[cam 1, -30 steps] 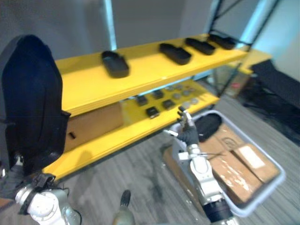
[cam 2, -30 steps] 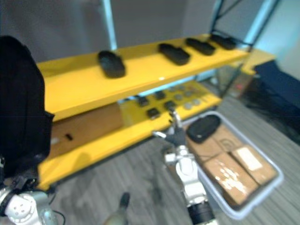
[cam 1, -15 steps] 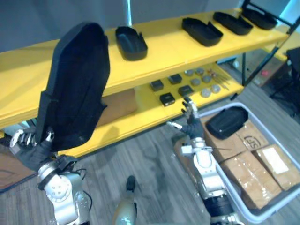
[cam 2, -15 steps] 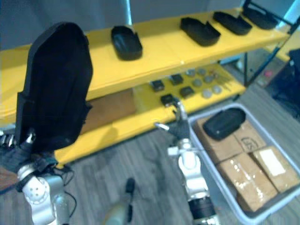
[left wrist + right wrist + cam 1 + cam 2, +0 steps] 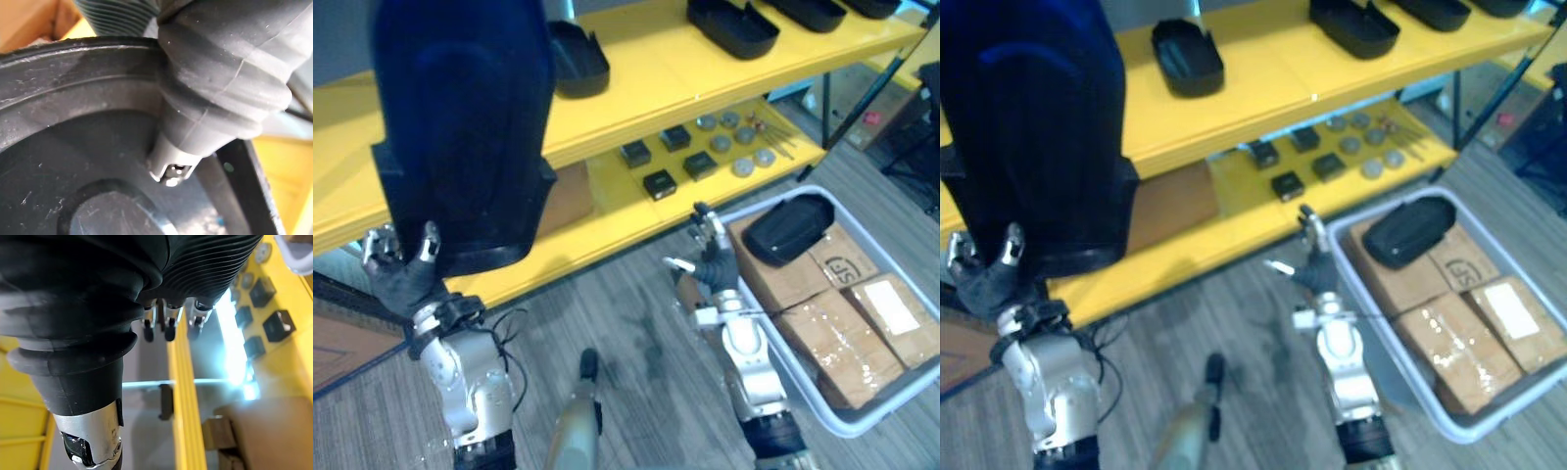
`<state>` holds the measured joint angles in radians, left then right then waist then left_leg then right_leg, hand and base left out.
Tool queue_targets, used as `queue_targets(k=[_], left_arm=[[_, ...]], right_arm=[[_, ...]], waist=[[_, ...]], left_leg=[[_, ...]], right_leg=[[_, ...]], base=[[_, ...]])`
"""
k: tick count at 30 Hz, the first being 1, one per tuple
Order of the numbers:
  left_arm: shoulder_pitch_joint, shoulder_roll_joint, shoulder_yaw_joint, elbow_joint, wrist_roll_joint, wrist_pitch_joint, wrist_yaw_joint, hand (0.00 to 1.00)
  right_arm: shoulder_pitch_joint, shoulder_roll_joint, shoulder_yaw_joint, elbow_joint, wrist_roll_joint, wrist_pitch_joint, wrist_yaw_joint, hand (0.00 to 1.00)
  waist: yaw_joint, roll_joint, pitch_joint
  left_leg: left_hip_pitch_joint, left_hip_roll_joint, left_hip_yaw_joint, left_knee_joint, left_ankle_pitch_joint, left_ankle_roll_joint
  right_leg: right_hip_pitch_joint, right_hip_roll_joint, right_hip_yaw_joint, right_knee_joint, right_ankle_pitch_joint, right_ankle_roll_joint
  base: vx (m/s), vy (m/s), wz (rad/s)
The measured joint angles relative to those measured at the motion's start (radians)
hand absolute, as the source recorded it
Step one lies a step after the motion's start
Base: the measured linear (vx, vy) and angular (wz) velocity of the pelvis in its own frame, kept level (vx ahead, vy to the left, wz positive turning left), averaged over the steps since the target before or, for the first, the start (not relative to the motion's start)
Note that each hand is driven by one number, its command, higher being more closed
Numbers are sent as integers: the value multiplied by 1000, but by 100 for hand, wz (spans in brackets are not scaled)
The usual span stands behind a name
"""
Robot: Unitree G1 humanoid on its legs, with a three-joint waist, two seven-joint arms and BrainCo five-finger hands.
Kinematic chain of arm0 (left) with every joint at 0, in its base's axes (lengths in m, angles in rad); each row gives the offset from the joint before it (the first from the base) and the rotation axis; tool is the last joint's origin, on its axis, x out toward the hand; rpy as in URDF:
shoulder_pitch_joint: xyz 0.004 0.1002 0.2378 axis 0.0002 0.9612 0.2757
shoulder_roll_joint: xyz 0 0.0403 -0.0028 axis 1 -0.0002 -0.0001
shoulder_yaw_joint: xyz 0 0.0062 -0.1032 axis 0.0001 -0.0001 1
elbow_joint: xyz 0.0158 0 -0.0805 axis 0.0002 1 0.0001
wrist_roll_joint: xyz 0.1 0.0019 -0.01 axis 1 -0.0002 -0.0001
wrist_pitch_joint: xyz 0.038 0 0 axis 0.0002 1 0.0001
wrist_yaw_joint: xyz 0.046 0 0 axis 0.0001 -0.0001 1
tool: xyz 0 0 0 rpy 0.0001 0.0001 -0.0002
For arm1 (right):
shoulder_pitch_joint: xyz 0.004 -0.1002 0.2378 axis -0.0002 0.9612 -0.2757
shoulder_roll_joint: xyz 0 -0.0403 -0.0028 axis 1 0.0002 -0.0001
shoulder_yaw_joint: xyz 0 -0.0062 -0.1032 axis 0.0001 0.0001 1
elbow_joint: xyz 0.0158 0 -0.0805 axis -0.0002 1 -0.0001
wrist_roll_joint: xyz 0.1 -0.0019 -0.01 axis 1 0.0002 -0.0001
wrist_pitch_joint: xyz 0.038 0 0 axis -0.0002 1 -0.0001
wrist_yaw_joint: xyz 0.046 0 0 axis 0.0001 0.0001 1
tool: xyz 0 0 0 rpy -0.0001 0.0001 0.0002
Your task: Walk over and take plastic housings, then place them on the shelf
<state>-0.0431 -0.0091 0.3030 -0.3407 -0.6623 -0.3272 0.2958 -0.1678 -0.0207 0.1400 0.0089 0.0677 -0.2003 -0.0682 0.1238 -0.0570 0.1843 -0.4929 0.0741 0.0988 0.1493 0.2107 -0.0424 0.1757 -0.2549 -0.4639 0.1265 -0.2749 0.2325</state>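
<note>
Gripping big black housing by bottom edge with left hand, fingers curled round it, upright above hand, shelf just beyond with placed housings. Right hand slack, empty; spare housing in bin beside it. Left wrist: thumb on housing wall. Right wrist: fingers straight. Guessing roughly midway: placing this one next, then spare.

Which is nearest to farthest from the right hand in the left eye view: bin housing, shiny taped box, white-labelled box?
From the right hand:
1. Black housing, beside the hand at the shelf end of the bin.
2. Taped box, mid-bin.
3. White-labelled box, bin's far right side.
</note>
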Motion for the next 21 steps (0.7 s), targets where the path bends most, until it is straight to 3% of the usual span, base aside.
queue_targets(k=[2,3,4,5,6,7,8,10,12,13,14,15,17,18,20,21], left_arm=[[1,0,-1,0,1,0,-4,100],[1,-5,-9,1,2,0,-6,100],[1,-3,-17,3,5,0,-11,100],[1,-1,-20,6,7,0,-14,100],[3,5,-25,12,13,1,-14,100],[6,7,-31,16,13,1,-14,100],[4,17,-36,17,15,0,-14,100],[5,34,-29,22,16,-2,-2,100],[5,38,-31,26,42,-2,-1,100],[4,40,-31,26,50,-2,-1,100],[-5,42,-36,26,54,-3,-1,100],[-18,41,-43,28,55,-3,-1,100],[-26,40,-49,43,56,-3,-1,100],[-26,39,-49,48,57,-3,-2,100],[-24,33,-50,53,63,-3,-7,100],[-9,5,-49,52,76,-4,-17,100]], right_arm=[[-6,2,-3,0,-2,0,-3,0],[0,-4,-9,0,-2,0,-5,0],[12,-9,-25,1,-2,1,-9,0],[14,-12,-34,1,-2,1,-13,0],[15,-11,-54,0,-3,1,-20,0],[14,-13,-86,0,-4,1,-23,0],[9,-10,-107,0,-4,-1,-26,0],[-14,-9,-110,0,-8,-2,-29,0],[-24,-10,-110,-1,-16,-2,-26,0],[-28,-10,-110,-1,-21,-2,-25,0],[-42,-16,-113,-2,-24,-2,-26,0],[-56,-22,-119,-3,-24,-2,-28,0],[-63,-25,-122,-3,-24,-2,-39,0],[-65,-25,-121,-4,-24,-2,-39,0],[-77,-26,-117,-4,-20,-2,-38,0],[-88,-32,-105,-3,7,-2,-30,0]], waist=[[2,-22,11],[-14,-17,16],[-25,-16,16],[-27,-17,17],[-29,-19,18],[-33,-17,19],[-39,-8,25],[-51,-7,26],[-52,4,32],[-53,7,34],[-59,8,35],[-63,10,35],[-76,-1,28],[-77,-2,28],[-82,1,26],[-75,42,9]], left_leg=[[-1,-22,21,45,-50,-1],[0,-34,18,71,-73,8],[23,-40,16,68,-86,20],[39,-42,12,65,-95,25],[83,-52,-2,49,-111,33],[143,-61,-24,17,-125,42],[179,-63,-52,-3,-133,49],[254,-69,-87,-42,-149,71],[311,-73,-101,-42,-177,80],[323,-77,-107,-41,-187,80],[336,-79,-125,-38,-203,79],[338,-81,-149,-34,-217,70],[358,-96,-198,-32,-237,46],[366,-104,-213,-26,-245,36],[371,-123,-266,33,-301,7],[359,-96,-298,71,-330,-15]], right_leg=[[6,-36,0,39,-13,-34],[-22,-62,4,156,-3,-66],[-88,-96,29,335,31,-154],[-123,-111,52,424,69,-212],[-178,-132,101,561,212,-283],[-206,-134,155,643,379,-247],[-235,-122,181,720,341,-211],[-321,-90,180,821,124,-210],[-357,-63,147,718,54,-204],[-369,-54,144,658,44,-209],[-389,-14,169,505,45,-199],[-406,35,230,334,64,-171],[-416,75,332,156,119,-114],[-410,75,345,130,135,-117],[-361,74,349,84,249,-132],[-332,101,302,84,263,-135]], base=[[95,66,5],[128,115,36],[145,138,40],[201,172,37],[376,206,39],[421,189,51],[394,119,58],[375,47,47],[325,31,27],[289,-34,35],[259,-86,49],[282,-137,69],[264,-195,78],[275,-264,90],[252,-278,87],[301,-314,81]])
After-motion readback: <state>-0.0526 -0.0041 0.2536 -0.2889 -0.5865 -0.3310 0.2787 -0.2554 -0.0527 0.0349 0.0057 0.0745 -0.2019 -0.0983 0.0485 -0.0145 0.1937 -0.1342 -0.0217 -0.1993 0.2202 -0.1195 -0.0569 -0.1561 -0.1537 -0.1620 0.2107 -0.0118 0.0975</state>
